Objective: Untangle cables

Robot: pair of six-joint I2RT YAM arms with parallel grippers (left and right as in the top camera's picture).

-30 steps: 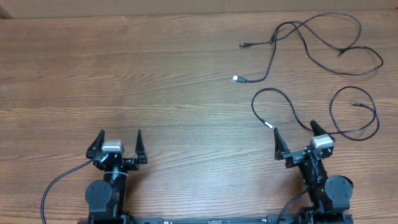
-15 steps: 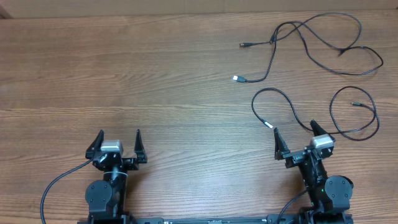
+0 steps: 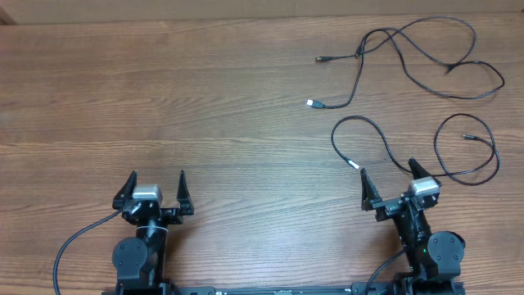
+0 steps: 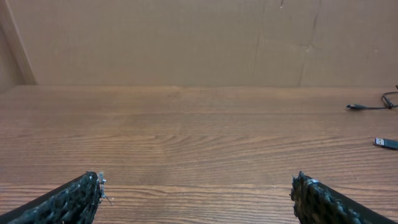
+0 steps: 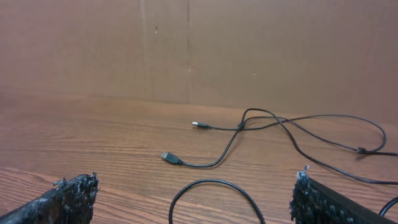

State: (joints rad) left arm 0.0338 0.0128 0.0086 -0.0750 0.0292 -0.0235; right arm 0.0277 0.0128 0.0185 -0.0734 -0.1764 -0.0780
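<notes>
Two thin black cables lie apart on the right of the wooden table [image 3: 205, 106]. The far cable [image 3: 360, 53] runs in long loops that cross each other, and its two plugs [image 3: 312, 103] point left. The near cable [image 3: 358, 119] arches just ahead of my right gripper [image 3: 386, 168], then curls into a ring at the right. In the right wrist view its loop [image 5: 211, 182] lies on the table ahead of my open right gripper [image 5: 196, 190], touching neither finger. My left gripper [image 3: 157, 174] stands open and empty at the near left, far from both cables.
A brown cardboard wall [image 5: 186, 50] closes the table's far side. Both arm bases sit at the near edge, with a thick black robot cable [image 3: 74, 242] curving out at the left. In the left wrist view, two plug ends [image 4: 385, 143] show at the far right.
</notes>
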